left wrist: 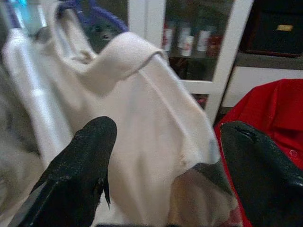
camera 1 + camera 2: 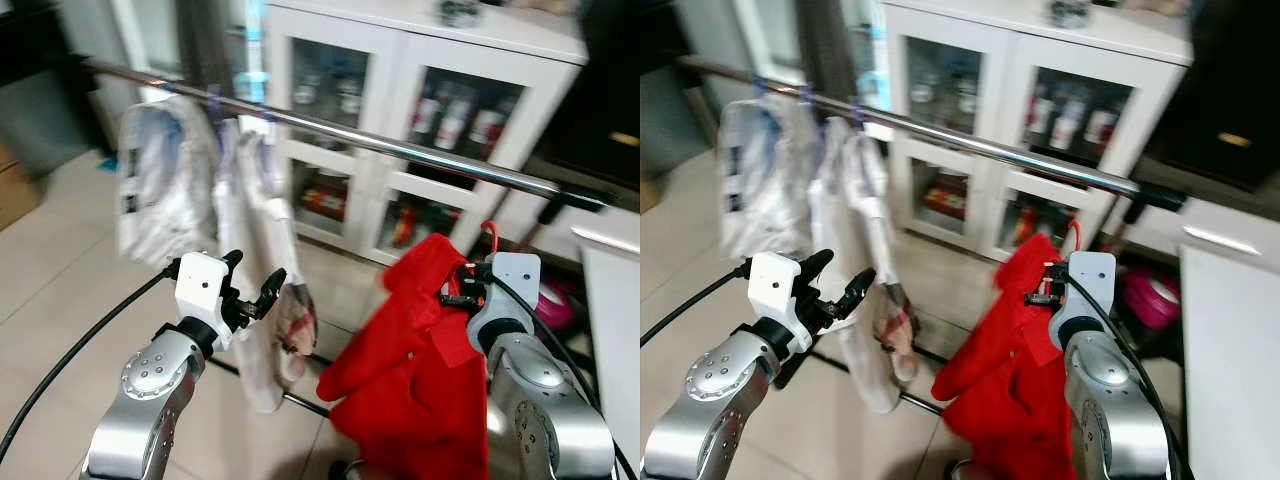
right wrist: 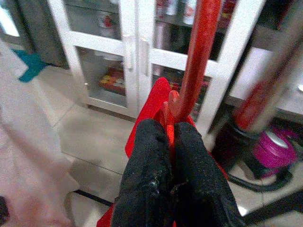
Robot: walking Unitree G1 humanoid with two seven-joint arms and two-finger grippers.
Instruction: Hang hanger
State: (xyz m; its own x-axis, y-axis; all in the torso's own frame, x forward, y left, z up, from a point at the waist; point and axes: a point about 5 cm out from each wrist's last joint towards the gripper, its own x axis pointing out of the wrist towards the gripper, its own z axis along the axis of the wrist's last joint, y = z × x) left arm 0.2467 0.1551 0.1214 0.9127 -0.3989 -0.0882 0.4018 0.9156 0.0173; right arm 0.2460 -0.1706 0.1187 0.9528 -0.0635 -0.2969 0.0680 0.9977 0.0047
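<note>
The right gripper (image 3: 171, 142) clenched the red hanger (image 3: 199, 61) below the rail (image 2: 400, 147); lifting its hook above the rail seemed wise. The left gripper (image 1: 165, 161) was released.

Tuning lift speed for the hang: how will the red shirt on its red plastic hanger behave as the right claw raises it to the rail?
Probably floppy: the red shirt droops in loose folds below the right claw. It likely swings, since the claw pinches only the red plastic hanger at its thin neck. It seems light; the metal rail already carries several garments.
</note>
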